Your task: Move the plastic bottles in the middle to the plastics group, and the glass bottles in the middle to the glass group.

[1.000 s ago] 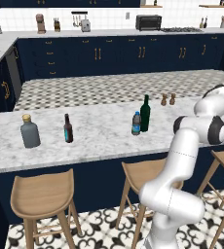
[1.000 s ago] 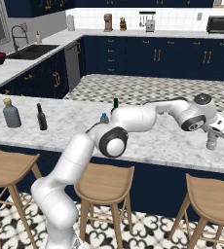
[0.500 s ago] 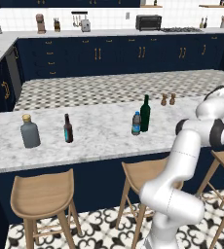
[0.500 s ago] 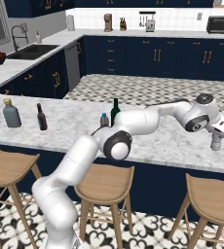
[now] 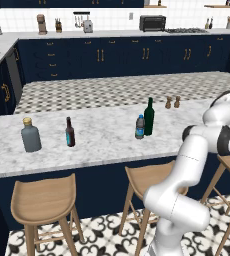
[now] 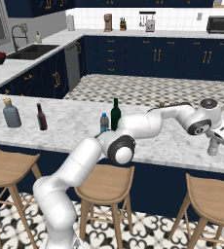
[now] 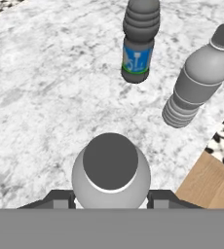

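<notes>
From the left base view, the arm reached far toward the right end of the marble counter (image 5: 107, 137). The green bottle (image 5: 149, 117) stood upright near the middle of the counter, closer to its back edge, and the blue-label bottle (image 5: 140, 127) stood just beside it on its left, touching or almost touching; I could not tell which. The flask (image 5: 30, 135) and the brown bottle (image 5: 70, 132) stood apart from each other near the left end.

From the right base view, the gripper (image 6: 214, 144) was at the right end of the counter, near its front edge, pinching a grey bottle (image 6: 213, 146) that stood upright under it. If the bottle's base touched the counter, I could not tell. The green bottle and the blue-label bottle were in the middle, well apart from the gripper, and the flask and brown bottle stood at the far left end.

From the hand view, the grey bottle's dark cap and round shoulders sat between the two fingertips (image 7: 60, 198), which pressed against its sides. Two other bottles stood near it on the marble: one ribbed with a blue and green label (image 7: 137, 41), and one plain grey (image 7: 196, 79) close to the counter edge, above a wooden stool (image 7: 209, 184).
</notes>
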Tool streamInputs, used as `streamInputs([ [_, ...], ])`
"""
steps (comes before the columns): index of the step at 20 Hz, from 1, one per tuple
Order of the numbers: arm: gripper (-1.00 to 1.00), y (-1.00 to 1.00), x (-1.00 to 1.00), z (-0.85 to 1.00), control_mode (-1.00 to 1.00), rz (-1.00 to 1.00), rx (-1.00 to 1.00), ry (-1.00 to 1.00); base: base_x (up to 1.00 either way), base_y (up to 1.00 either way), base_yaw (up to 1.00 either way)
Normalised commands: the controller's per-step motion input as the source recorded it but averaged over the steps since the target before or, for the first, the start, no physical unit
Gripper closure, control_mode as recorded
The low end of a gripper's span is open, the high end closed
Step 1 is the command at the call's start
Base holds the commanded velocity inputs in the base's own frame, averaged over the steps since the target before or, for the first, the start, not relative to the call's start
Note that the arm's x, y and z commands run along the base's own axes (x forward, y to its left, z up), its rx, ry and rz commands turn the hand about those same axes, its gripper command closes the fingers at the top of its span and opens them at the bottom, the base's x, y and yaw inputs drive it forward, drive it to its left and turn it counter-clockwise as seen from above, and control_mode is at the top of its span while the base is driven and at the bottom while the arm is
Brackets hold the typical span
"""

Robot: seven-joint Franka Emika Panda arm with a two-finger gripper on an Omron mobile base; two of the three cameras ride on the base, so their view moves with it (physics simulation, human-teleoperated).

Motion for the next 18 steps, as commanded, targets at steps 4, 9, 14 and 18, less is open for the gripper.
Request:
streamInputs([
  [4,1.0,0.0,0.0,-0.16,-1.0,-0.01,0.01,0.04,0.0,0.0,0.0],
  [9,1.0,0.0,0.0,-0.26,-1.0,-0.02,0.0,0.06,0.0,0.0,0.0],
  [14,1.0,0.0,0.0,-0.15,-1.0,-0.01,0.0,0.02,0.0,0.0,0.0],
  [18,1.0,0.0,0.08,0.0,-1.0,0.0,0.0,0.0,0.0,0.0,0.0],
])
